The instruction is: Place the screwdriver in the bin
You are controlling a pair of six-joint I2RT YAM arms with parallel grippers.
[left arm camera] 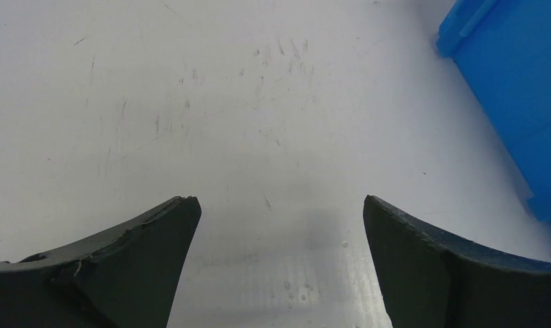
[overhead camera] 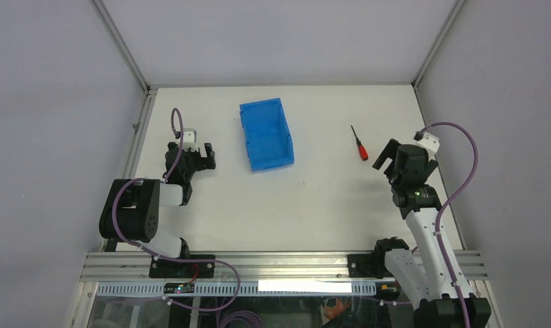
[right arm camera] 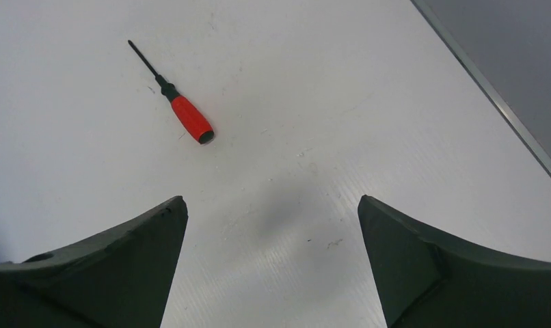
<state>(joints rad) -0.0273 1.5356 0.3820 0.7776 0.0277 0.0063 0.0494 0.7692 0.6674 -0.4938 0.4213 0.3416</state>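
Zero steps of the job are ticked off at this point, as far as can be judged.

Starting on the left, the left gripper (overhead camera: 199,156) (left arm camera: 279,205) is seen with its jaws spread wide. Nothing is held between them, and only bare table (overhead camera: 314,198) shows under the gap. The bin (overhead camera: 267,137) (left arm camera: 512,82) is sat off to the right of those jaws, near but not touched. In the left wrist view only a blue corner of it is caught, up and to the right of the right-hand finger. From above, nothing can be made out inside it.

Further right, the screwdriver (overhead camera: 359,145) (right arm camera: 184,113) is laid flat on the table, well apart from the bin. Its red handle is pointed back toward the right gripper (overhead camera: 394,158) (right arm camera: 273,201) and its thin black tip is pointed away. In the right wrist view it's placed ahead of the jaws and off to their left, not between them, and it isn't touched by either finger. Those jaws are released too, spread wide with nothing gripped.

So pretty much everything is left, by the look of it. The right jaws need to be brought forward and left until the handle is straddled, then closed on it. After that the screwdriver has to be lifted, carried leftward over the bin wall and let go inside. The left arm probably isn't needed at all.
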